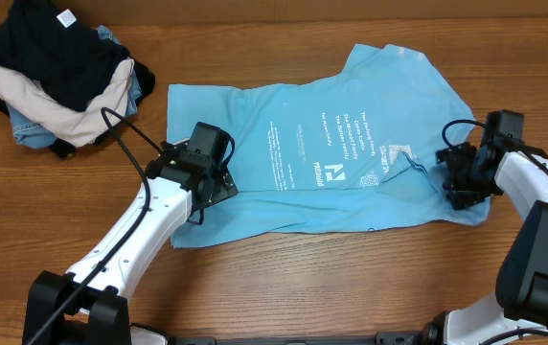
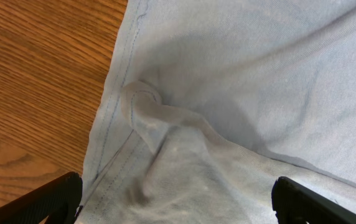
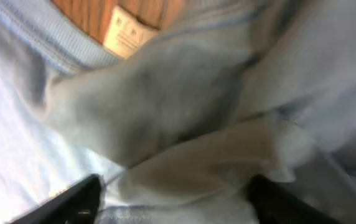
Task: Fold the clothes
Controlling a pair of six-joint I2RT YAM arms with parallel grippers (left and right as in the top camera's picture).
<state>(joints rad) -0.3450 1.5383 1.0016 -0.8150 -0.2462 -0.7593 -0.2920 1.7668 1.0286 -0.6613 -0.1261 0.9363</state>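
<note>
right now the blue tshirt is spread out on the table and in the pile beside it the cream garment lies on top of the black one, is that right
No, that order is reversed: the black garment lies on top of the cream garment, as the overhead view shows. The blue T-shirt is spread out on the table beside them.

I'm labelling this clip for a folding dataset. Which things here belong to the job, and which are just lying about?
Belongs to the job: light-blue T-shirt, left gripper, right gripper.
Just lying about: black garment, cream garment, denim-blue garment, heaped together apart from the shirt.
</note>
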